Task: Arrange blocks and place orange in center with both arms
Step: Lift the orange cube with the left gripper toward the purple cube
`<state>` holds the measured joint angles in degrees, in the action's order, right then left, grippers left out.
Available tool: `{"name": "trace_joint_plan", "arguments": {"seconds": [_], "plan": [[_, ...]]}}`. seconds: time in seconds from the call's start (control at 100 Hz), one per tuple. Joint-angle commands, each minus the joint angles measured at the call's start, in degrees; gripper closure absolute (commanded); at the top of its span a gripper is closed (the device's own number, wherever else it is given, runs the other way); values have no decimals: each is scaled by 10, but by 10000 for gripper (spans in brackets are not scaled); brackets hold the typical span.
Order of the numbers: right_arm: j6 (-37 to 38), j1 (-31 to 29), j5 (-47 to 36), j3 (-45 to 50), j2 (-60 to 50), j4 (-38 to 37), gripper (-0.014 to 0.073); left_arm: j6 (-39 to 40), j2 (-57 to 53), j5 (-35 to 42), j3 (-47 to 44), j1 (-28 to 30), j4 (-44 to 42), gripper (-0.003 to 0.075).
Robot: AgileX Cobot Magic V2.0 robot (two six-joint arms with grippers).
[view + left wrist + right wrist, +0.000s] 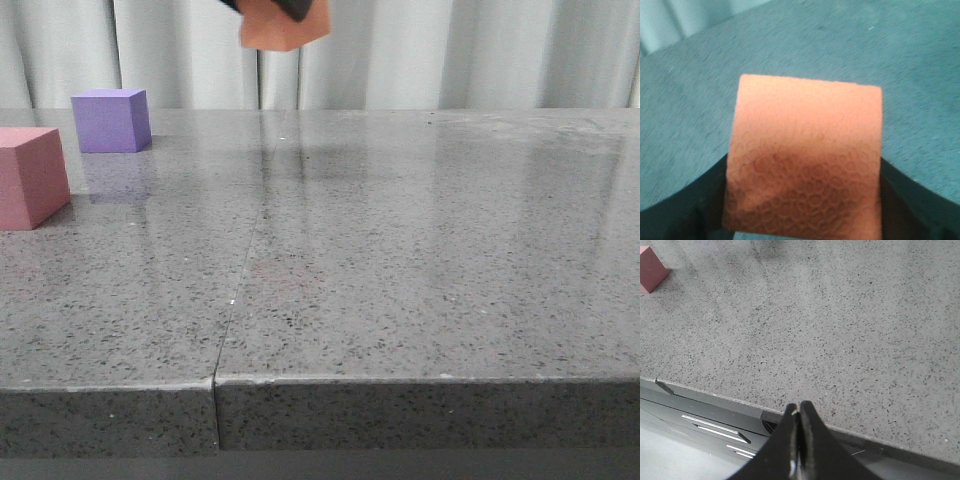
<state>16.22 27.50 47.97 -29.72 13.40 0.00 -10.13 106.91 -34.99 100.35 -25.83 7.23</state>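
Front view shows the orange cube [284, 27] high above the worktop [400, 250], clamped in the left gripper [802, 220], its fingers [685, 210] pressed to opposite faces. Purple cube [111, 120] and pink cube [30, 175] sit well left of it. The right gripper [799, 440], fingers together and empty, hangs over the near edge.

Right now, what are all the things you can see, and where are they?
orange block: one, orange, held up in the air above the table, near the curtain
purple block: one, purple, far left of the table
pink block: one, pink, left edge, nearer than the purple one
table: one, grey speckled
curtain: one, pale, behind the table
left gripper: one, black, shut on the orange block
right gripper: one, black, shut, empty, over the table's near edge
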Motion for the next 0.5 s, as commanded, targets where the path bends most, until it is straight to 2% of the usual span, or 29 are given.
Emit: {"name": "trace_joint_plan", "arguments": {"seconds": [0.0,0.19,0.34,0.49], "plan": [[-6,-2,-41,-12,5,-5,661,101,-36,-1,18,-3,-77,459],[-6,-2,-41,-12,5,-5,661,220,-45,-70,13,-3,-188,459],[-6,-2,-41,-12,5,-5,661,245,-56,-111,13,-3,-201,459],[-6,-2,-41,-12,5,-5,661,273,-58,-114,13,-3,-219,459]]}}
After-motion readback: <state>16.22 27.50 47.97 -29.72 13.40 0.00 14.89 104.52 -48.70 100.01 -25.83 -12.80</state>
